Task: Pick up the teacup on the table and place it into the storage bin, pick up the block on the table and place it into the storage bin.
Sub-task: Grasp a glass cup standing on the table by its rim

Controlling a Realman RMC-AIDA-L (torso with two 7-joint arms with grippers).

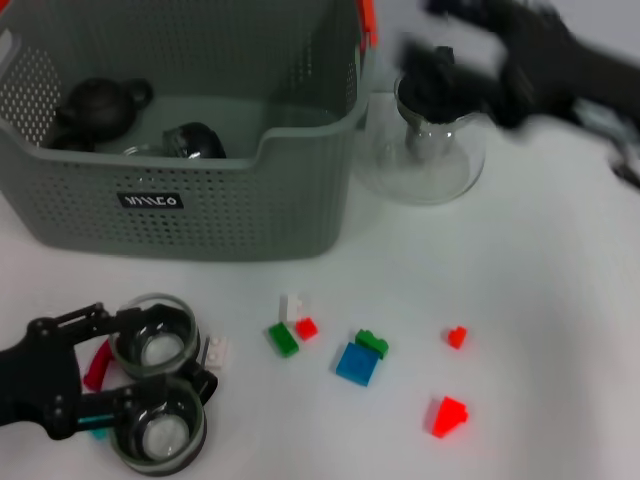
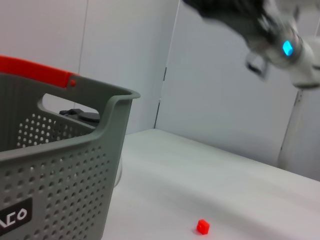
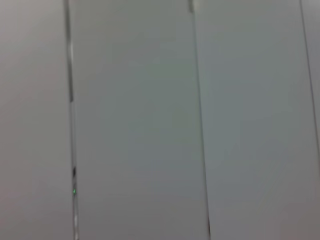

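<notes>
The left gripper sat low at the near left of the white table, fingers spread around the farther of two glass teacups, not visibly clamped; the storage bin lay straight beyond it. The right gripper hovered blurred over the glass teapot, grip unreadable, well apart from the blocks scattered mid-table. Plain pale wall behind.

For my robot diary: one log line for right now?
left hand: around a glass teacup | right hand: above teapot | storage bin: holds dark teapot
</notes>
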